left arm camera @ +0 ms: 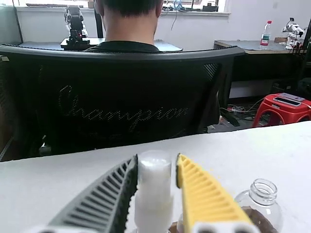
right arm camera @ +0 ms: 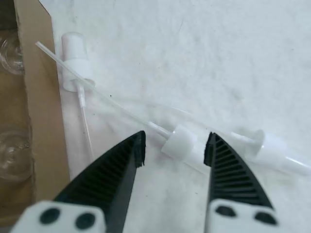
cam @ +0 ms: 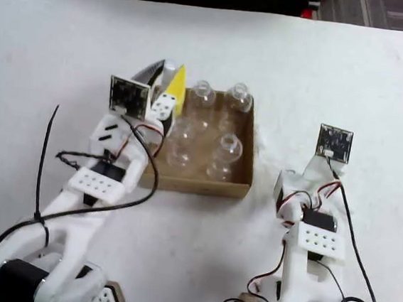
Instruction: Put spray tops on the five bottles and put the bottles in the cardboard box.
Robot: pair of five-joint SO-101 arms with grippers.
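The cardboard box (cam: 198, 185) sits mid-table with several clear, topless bottles (cam: 226, 150) standing in it. At the box's far left corner, my left gripper (cam: 170, 71) is shut on a white spray top (left arm camera: 154, 194), held upright between its black and yellow fingers. A bottle (left arm camera: 263, 201) stands just beside it. My right gripper (right arm camera: 175, 144) is open to the right of the box, its black fingers on either side of a spray top (right arm camera: 181, 144) lying on the table. Two more spray tops (right arm camera: 75, 60) (right arm camera: 272, 148) lie close by, their thin tubes crossing.
The box's side wall (right arm camera: 41, 97) runs close beside the loose spray tops. The right arm (cam: 314, 237) stands right of the box. Beyond the table's far edge a person sits in a black mesh chair (left arm camera: 126, 97), facing away.
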